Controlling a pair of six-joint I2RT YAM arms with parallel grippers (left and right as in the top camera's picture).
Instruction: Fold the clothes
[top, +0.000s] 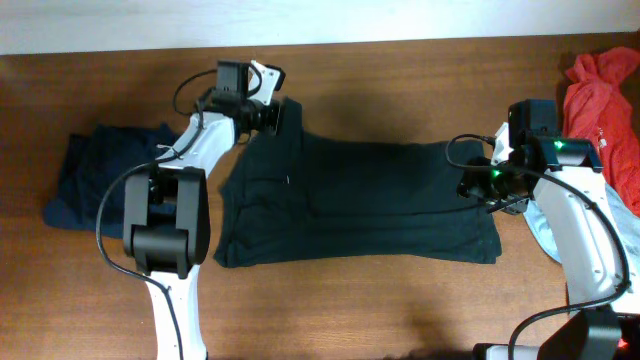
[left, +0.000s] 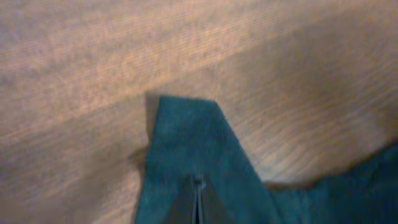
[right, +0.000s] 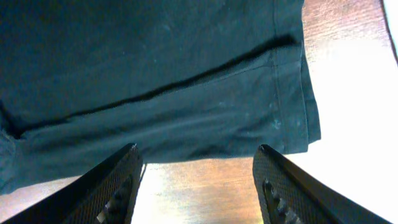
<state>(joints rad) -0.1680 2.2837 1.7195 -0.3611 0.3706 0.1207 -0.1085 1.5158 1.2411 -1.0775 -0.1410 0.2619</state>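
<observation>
A dark teal garment (top: 350, 200) lies spread flat across the middle of the wooden table. My left gripper (top: 272, 114) is at its far left corner. In the left wrist view the fingers (left: 198, 186) are closed together on the teal fabric (left: 186, 137), whose pointed corner sticks out past the tips. My right gripper (top: 476, 186) is at the garment's right edge. In the right wrist view its fingers (right: 198, 171) are part open and empty over bare wood, just short of the garment's hem (right: 186, 118).
A crumpled navy garment (top: 95, 175) lies at the left of the table. A red garment (top: 605, 95) lies at the far right, with a pale cloth (top: 542, 235) beside my right arm. The table's far edge (top: 400, 45) runs along the top.
</observation>
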